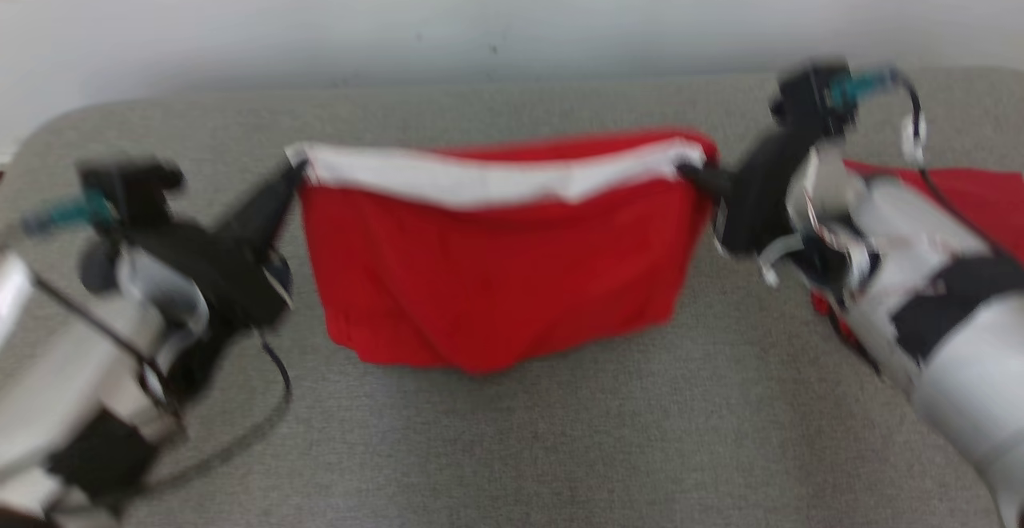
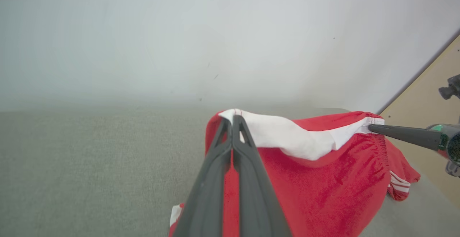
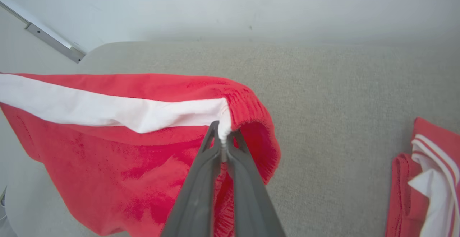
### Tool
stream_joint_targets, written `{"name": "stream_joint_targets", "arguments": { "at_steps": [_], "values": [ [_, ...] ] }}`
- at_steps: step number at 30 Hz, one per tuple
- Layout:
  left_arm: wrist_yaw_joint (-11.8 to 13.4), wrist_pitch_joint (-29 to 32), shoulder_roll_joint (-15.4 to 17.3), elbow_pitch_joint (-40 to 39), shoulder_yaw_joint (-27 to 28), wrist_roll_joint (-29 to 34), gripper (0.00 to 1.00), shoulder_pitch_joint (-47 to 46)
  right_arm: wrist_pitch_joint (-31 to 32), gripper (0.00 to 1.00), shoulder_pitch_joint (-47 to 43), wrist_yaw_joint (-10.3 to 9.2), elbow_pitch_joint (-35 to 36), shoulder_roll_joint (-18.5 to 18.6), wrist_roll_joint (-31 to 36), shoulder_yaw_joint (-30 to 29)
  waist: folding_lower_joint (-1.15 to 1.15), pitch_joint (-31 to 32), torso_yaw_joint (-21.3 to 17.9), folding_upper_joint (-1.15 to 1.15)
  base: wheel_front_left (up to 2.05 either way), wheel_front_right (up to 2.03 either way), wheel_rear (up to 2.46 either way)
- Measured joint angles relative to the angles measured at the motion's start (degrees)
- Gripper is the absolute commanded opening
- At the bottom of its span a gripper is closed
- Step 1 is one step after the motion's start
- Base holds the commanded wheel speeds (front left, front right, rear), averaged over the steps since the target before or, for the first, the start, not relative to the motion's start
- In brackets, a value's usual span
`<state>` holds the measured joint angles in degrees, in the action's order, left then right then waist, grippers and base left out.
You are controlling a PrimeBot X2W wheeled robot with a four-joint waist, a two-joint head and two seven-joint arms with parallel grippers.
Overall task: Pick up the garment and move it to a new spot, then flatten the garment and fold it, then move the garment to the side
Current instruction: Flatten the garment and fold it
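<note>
The left tool (image 1: 297,168) and the right tool (image 1: 690,170) are each clamped on a top corner of the red garment (image 1: 488,272); it hangs stretched between them over the grey desk (image 1: 512,448).

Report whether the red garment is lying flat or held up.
Held up: left gripper and right gripper pinch the top corners of the red garment, which hangs stretched between them.

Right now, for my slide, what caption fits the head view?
Left pincer and right pincer hold the red garment stretched by its two upper corners over the grey table.
</note>
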<state>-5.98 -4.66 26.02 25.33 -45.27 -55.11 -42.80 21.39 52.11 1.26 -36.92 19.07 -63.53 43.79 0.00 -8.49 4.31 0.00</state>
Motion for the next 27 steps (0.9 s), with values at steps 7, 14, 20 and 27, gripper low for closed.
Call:
{"name": "stream_joint_targets", "arguments": {
  "at_steps": [7,14,20,27],
  "values": [
    [-0.11,8.7,-0.25,9.73,4.52,-0.68,0.0,-25.96,-0.48,0.0,29.48,-6.34,-10.04,-6.11,6.34,-2.79,0.01,-5.24,-2.31,0.01,0.0,0.0,0.0],
    [-0.62,5.05,-1.15,5.87,10.94,0.37,0.0,-45.52,-11.91,0.0,44.21,-3.89,-6.31,-7.28,7.23,-7.91,0.0,-11.17,-3.45,-0.01,0.0,0.0,0.0],
    [-1.09,1.4,1.23,1.76,9.61,0.37,0.0,-35.18,-16.01,0.0,31.96,2.08,0.1,-4.05,7.04,-6.37,0.01,-16.18,-2.91,0.0,0.0,0.0,0.0],
    [-1.1,-3.52,1.78,4.65,3.89,0.63,0.0,-13.77,-21.19,0.0,7.81,4.93,2.15,-1.29,6.83,-1.7,0.0,-17.75,-1.33,0.01,0.0,0.0,0.0]
  ]
}}
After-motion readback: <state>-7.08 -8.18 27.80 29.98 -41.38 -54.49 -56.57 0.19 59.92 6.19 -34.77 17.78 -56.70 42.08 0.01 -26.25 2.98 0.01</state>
